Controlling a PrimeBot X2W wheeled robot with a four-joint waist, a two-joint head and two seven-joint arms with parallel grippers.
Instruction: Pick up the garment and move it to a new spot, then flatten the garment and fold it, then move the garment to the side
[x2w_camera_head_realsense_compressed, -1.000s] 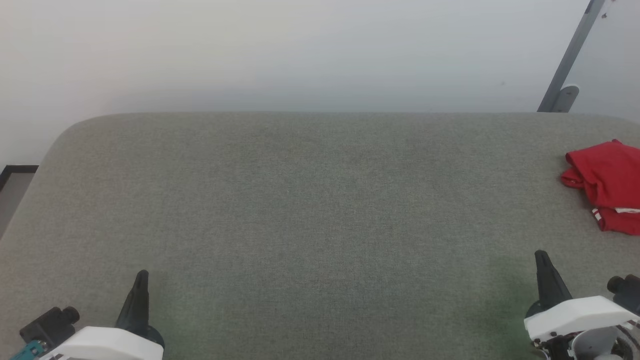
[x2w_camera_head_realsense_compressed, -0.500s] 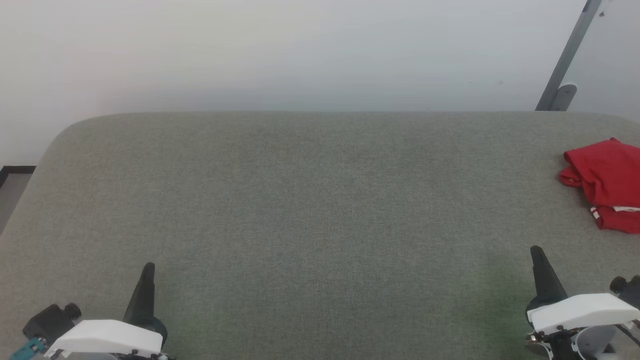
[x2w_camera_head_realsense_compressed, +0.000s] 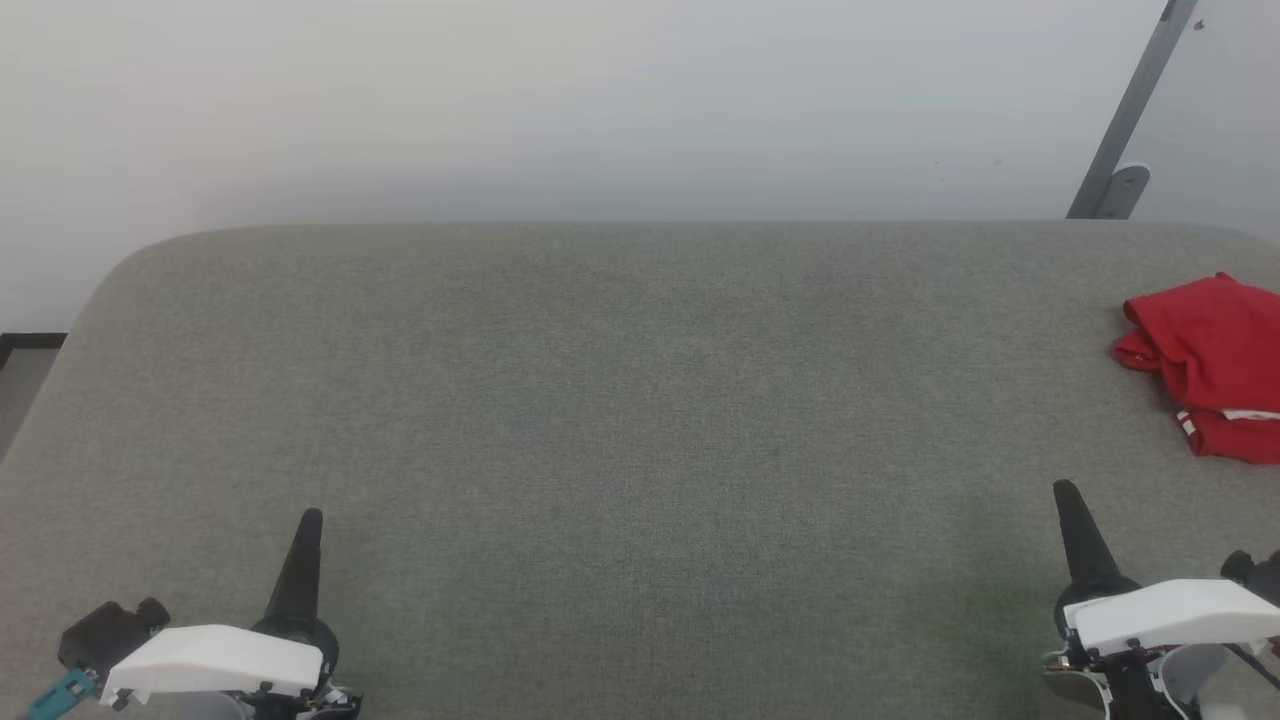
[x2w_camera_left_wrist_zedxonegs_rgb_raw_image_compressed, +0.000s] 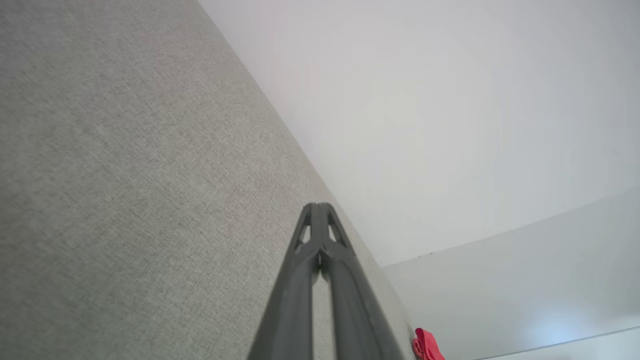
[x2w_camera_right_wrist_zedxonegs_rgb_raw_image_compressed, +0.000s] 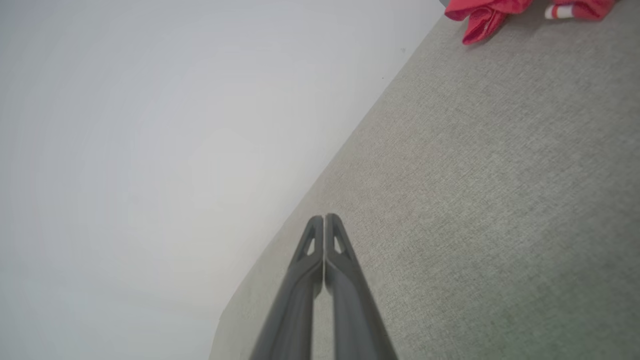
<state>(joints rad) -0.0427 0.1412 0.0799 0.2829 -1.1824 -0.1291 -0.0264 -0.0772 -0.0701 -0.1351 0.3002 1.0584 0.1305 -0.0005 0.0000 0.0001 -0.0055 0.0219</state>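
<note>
The garment (x2w_camera_head_realsense_compressed: 1215, 365), red with a bit of white-and-red striped trim, lies crumpled at the far right edge of the grey fabric table (x2w_camera_head_realsense_compressed: 640, 400), cut off by the head view's border. It also shows in the right wrist view as the garment (x2w_camera_right_wrist_zedxonegs_rgb_raw_image_compressed: 492, 12) at the top, and as a small red patch, the garment (x2w_camera_left_wrist_zedxonegs_rgb_raw_image_compressed: 426, 345), low in the left wrist view. My left gripper (x2w_camera_head_realsense_compressed: 311, 517) is shut and empty at the lower left. My right gripper (x2w_camera_head_realsense_compressed: 1064, 489) is shut and empty at the lower right, below and left of the garment, apart from it.
A pale wall rises behind the table's far edge. A grey metal bar (x2w_camera_head_realsense_compressed: 1125, 120) leans at the back right. The table's rounded left corner drops off to a floor strip (x2w_camera_head_realsense_compressed: 20, 370).
Both grippers have risen a little in the head view, fingertips further onto the table. The picture has shifted slightly, so the garment's small move is the camera's. Both stay shut.
</note>
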